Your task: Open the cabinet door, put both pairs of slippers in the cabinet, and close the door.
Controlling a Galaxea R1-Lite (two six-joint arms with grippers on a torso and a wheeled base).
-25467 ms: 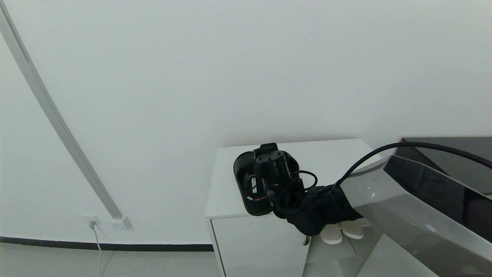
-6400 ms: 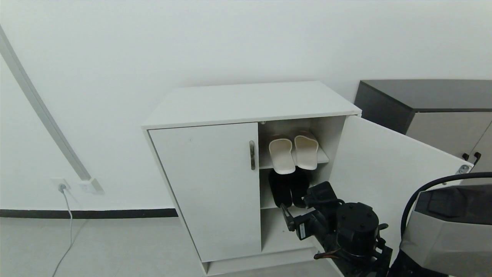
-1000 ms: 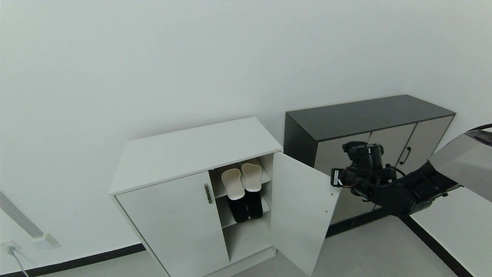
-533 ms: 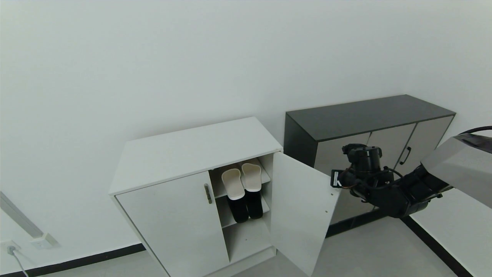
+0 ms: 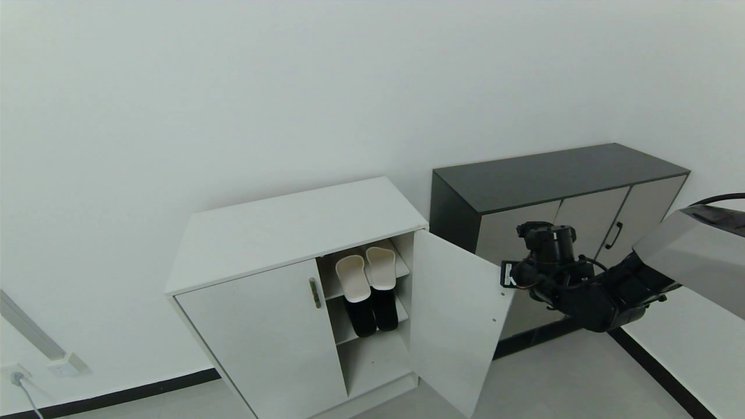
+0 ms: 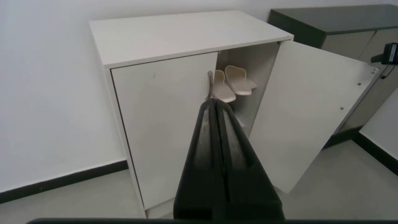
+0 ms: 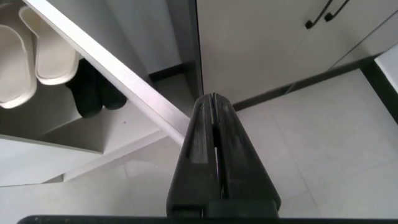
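Closing door [image 5: 460, 326] is all that's left: both slipper pairs [image 5: 366, 274] shelved, right gripper [image 7: 213, 99] clenched empty by door edge.

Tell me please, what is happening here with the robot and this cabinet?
The robot is storing slippers. The white slippers lie on the upper shelf of the cabinet, the black slippers on the shelf below. The right door stands open; the left door is shut. The right arm holds its shut jaws at the open door's outer edge, probably to push it closed. The left arm hangs in front, jaws shut too.
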